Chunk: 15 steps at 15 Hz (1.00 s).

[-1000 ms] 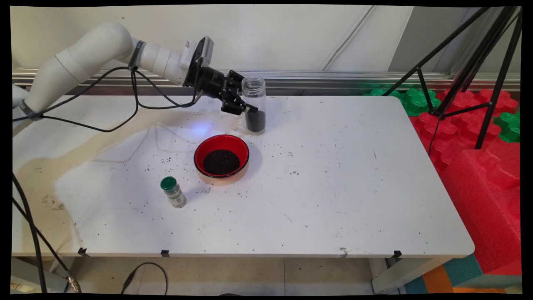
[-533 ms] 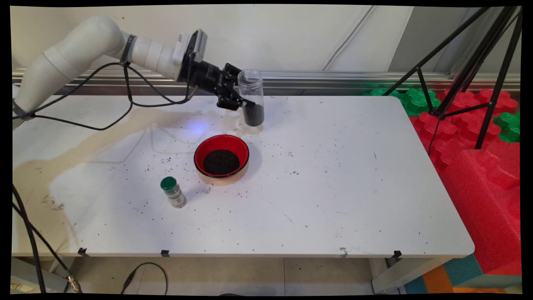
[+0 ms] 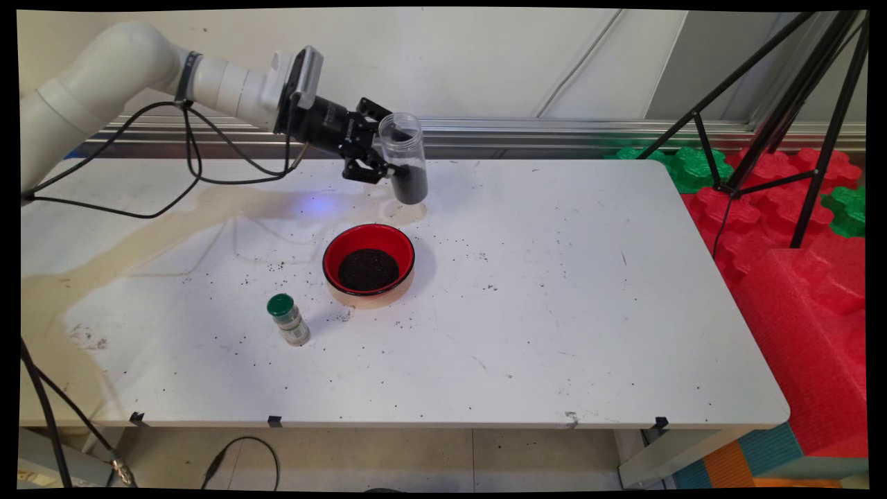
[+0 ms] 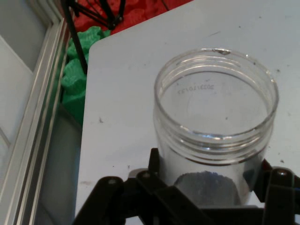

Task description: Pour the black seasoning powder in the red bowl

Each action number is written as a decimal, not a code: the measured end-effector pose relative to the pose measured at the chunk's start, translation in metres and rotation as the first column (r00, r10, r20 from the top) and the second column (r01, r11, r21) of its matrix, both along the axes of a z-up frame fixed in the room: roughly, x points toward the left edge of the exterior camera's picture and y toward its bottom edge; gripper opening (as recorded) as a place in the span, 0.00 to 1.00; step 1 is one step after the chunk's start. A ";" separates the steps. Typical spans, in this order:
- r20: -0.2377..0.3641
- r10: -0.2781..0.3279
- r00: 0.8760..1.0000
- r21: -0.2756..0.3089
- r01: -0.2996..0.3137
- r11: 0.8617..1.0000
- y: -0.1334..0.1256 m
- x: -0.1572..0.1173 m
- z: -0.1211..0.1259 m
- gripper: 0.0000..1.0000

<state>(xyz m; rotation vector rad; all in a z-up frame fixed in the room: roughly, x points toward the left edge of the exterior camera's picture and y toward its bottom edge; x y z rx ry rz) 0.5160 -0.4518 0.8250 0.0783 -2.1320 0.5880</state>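
Aloft, jar (image 3: 404,161) clamped between fingers (image 3: 380,168).

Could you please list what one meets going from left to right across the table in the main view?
Green-capped bottle → red bowl of dark grains → black tripod → red foam blocks.

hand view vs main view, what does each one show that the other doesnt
Only the hand view looks into the clear jar's open, lidless mouth, with raised lettering visible through its wall.

Only the main view shows the red bowl of dark grains, the green-capped bottle, scattered grains on the table, and the jar lifted clear of the tabletop, tilted.

Both show the gripper shut on the clear jar, dark grains in the jar's bottom, the white table and the green and red foam beyond it.
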 end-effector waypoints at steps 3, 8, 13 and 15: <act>0.025 -0.024 0.999 -0.032 0.025 0.999 0.009 0.003 -0.001 0.00; 0.081 -0.051 0.995 -0.095 0.059 0.994 0.024 0.009 -0.007 0.00; 0.145 -0.073 0.987 -0.165 0.096 0.982 0.034 0.012 -0.015 0.00; 0.170 -0.083 0.982 -0.190 0.115 0.975 0.037 0.013 -0.018 0.00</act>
